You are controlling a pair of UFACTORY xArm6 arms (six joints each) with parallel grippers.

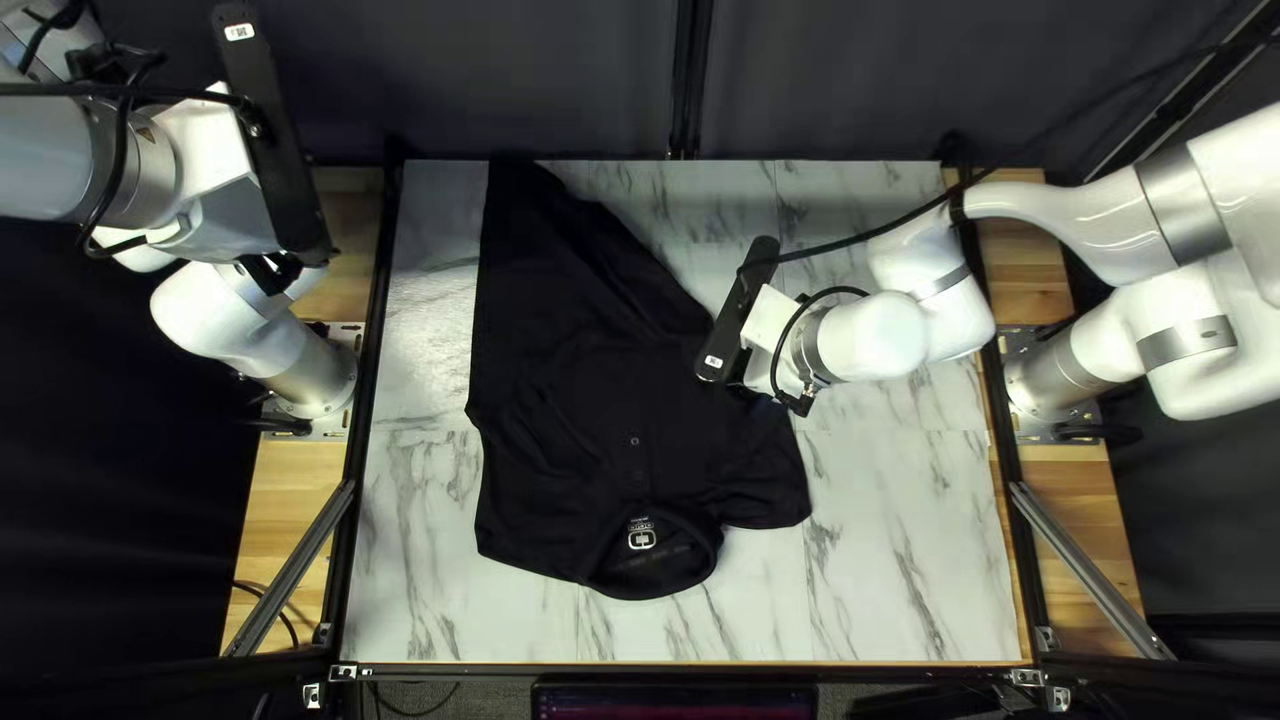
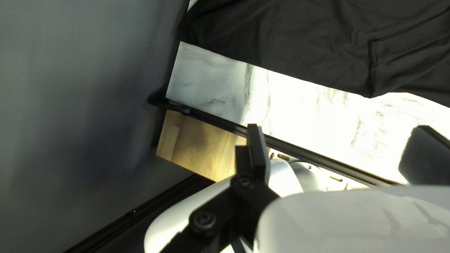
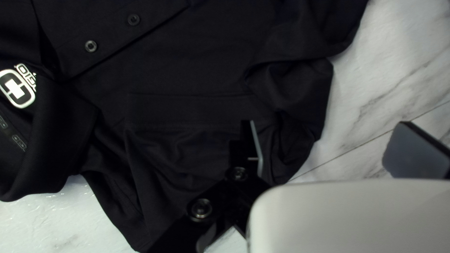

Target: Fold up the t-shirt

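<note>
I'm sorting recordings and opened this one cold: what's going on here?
Two robot arms stand at a table with a black polo shirt, for folding. Neither holds it. The right tool is open at the shirt's edge, at the right of the top left view; the left tool is open, off by the table's left edge. The shirt lies spread and rumpled, not yet a neat bundle.

the top left view slants down at the shirt (image 1: 587,360) both wrist views share, the right closest.
</note>
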